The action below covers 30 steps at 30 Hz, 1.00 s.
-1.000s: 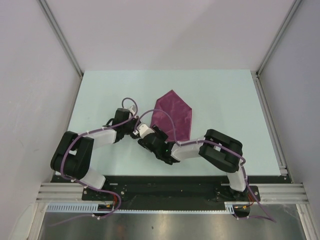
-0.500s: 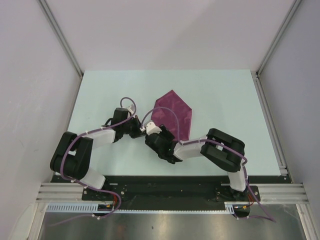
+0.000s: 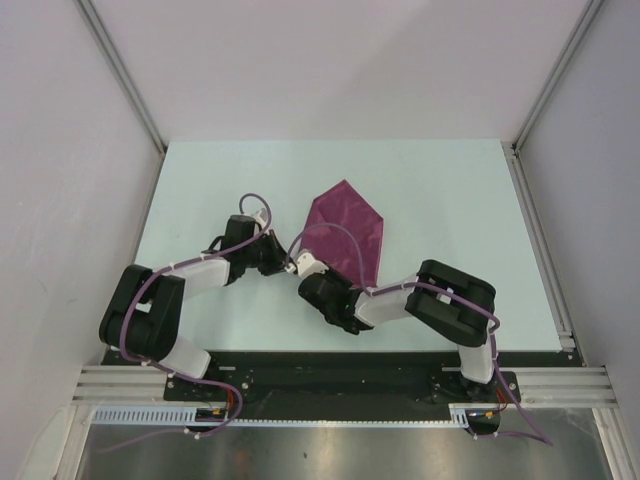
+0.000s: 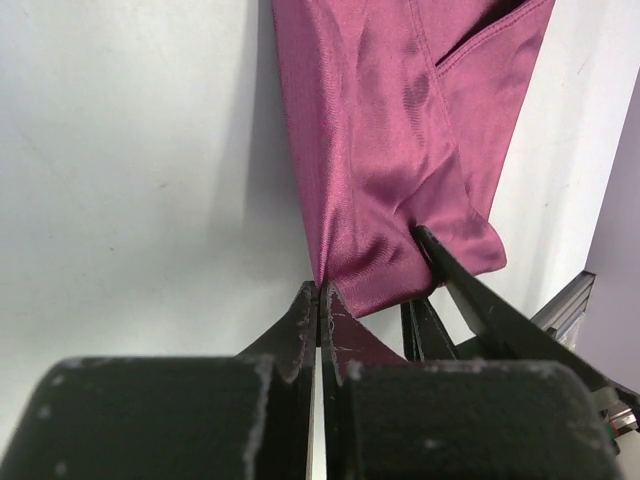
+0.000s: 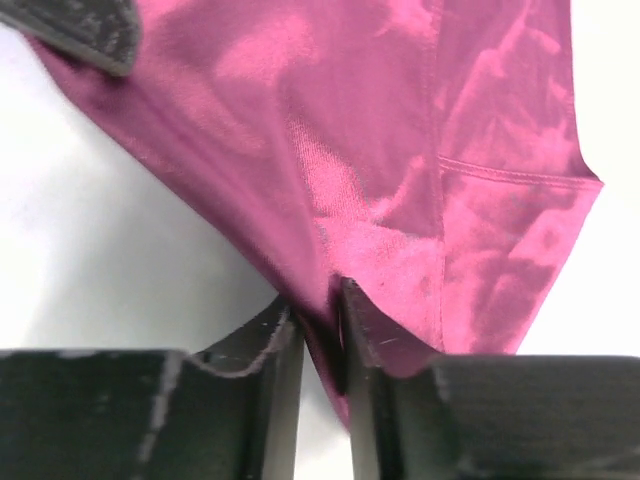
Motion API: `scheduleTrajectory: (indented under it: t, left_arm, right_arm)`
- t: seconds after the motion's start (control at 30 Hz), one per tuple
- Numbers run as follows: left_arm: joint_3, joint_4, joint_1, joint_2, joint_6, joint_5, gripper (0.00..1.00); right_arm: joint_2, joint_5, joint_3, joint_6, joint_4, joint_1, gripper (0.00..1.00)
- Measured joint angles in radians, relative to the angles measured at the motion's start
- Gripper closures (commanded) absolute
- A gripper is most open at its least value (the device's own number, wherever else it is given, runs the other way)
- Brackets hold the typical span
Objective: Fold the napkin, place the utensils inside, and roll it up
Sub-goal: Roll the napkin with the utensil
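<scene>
Napkin: the napkin [image 3: 347,228] lies flat near the middle of the table [image 3: 460,190], already partly folded into a pointed shape with its tip aimed at the far edge (no utensil shows in any view).
Left end effector: the left end effector [image 4: 318,300] is clenched tight at the cloth's near-left corner. The hem runs into the seam between its fingertips, so I judge it grips the napkin.
Right end effector: the right end effector [image 5: 318,305] sits just beside the left one, pinching the napkin's near edge partway along from that corner between nearly closed fingers.
Step in hand: probably raising this edge for the next fold.
Risk, slip: the fabric is thin and glossy and both bites look shallow, so it may slide out of either grip once the arms rise.
Risk, skew: with one grip on the corner and the other along the near edge, the free cloth could drag or bunch and undo the existing crease.
Risk, clash: the fingers are only a few centimetres apart, so uneven motion could knock them together.
</scene>
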<state>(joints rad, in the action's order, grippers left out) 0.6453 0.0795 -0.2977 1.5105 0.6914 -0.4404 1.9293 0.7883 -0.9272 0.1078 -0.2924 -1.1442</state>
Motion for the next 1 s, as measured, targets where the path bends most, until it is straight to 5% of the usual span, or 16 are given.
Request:
scheduleTrajectory:
  t: [0.07,0.1,0.2,0.3,0.63,1.0]
  left_arm:
    - [0.0,0.0,0.0,0.0,0.0,0.0,0.89]
    - [0.0,0.0,0.0,0.0,-0.002,0.0,0.75]
    - [0.0,0.0,0.0,0.0,-0.009,0.0,0.45]
    - [0.0,-0.002,0.002,-0.002,-0.011,0.016,0.28]
    - [-0.047,-0.024,0.004,-0.138,-0.021,0.16,0.22]
    - [-0.224,-0.037,-0.003,-0.416,-0.099,0.3,0.21]
  right_arm:
    - [0.0,-0.02,0.002,0.02,-0.005,0.0,0.87]
    - [0.0,-0.039,0.002,0.029,-0.005,0.001,0.94]
    - [-0.007,-0.084,0.002,0.054,0.004,0.008,1.0]
    - [-0.025,-0.151,-0.01,0.059,0.047,0.024,1.0]
    - [-0.058,-0.473,-0.145,0.018,0.335,0.107,1.0]
    - [-0.043,-0.995,-0.32,-0.049,0.61,0.294,1.0]
